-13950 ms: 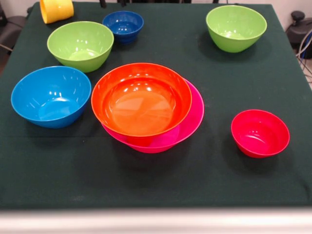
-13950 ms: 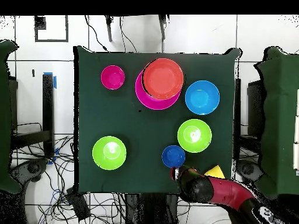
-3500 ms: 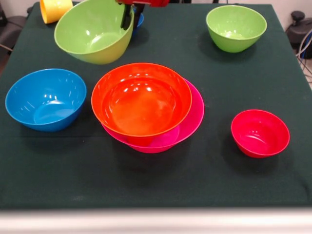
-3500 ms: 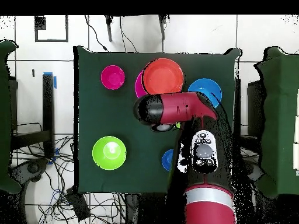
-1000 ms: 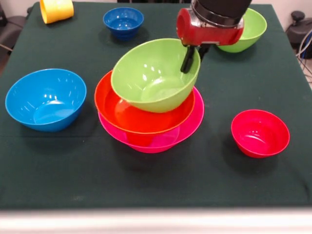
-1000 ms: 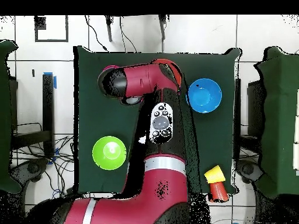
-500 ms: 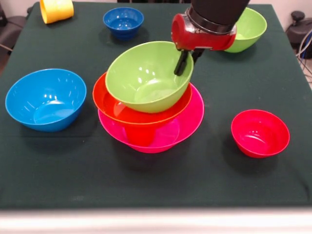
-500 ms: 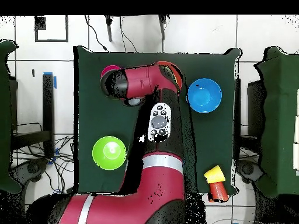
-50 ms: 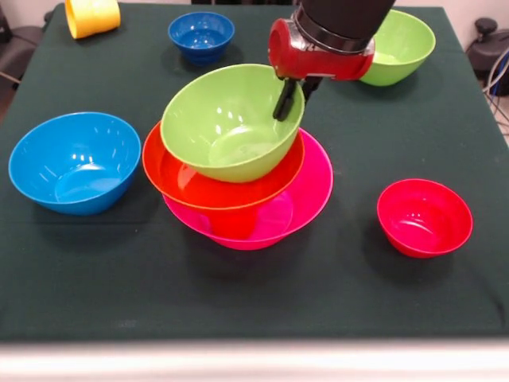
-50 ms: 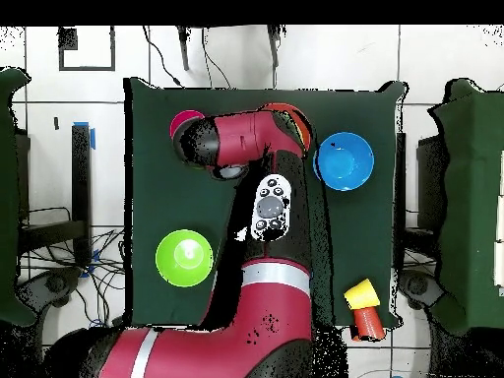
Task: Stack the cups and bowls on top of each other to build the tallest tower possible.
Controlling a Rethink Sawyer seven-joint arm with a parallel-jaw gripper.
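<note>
No brand, label or legible writing shows on any bowl, cup or the arm in either view.

Nearest the camera in the front view, the small red bowl (image 9: 425,216) sits upright on the dark green tablecloth (image 9: 254,294), at the right and apart from the pile. The tower (image 9: 238,171) stands just behind it, near the middle: the large pink bowl (image 9: 306,195) is the base, a red cup stands in it, the orange bowl (image 9: 203,189) lies on that cup, shifted to the left so its rim overhangs the pink one, and a lime green bowl (image 9: 227,123) sits in the orange bowl, tilted slightly toward the camera. To the left, well apart, the light blue bowl (image 9: 74,161) rests upright.

The gripper (image 9: 288,94) comes down over the green bowl's far right rim, its dark fingers (image 9: 282,102) clamped across that rim, one inside the bowl. The red and black arm (image 9: 330,36) rises above it. In the overhead view the arm (image 10: 258,212) covers most of the pile.

Further back stand the small dark blue bowl (image 9: 201,36), the second lime green bowl (image 9: 402,44) partly behind the arm, and a yellow cup (image 9: 91,16) on its side at the far left corner. Overhead, that yellow cup (image 10: 361,291) lies touching a red cup (image 10: 369,322).
</note>
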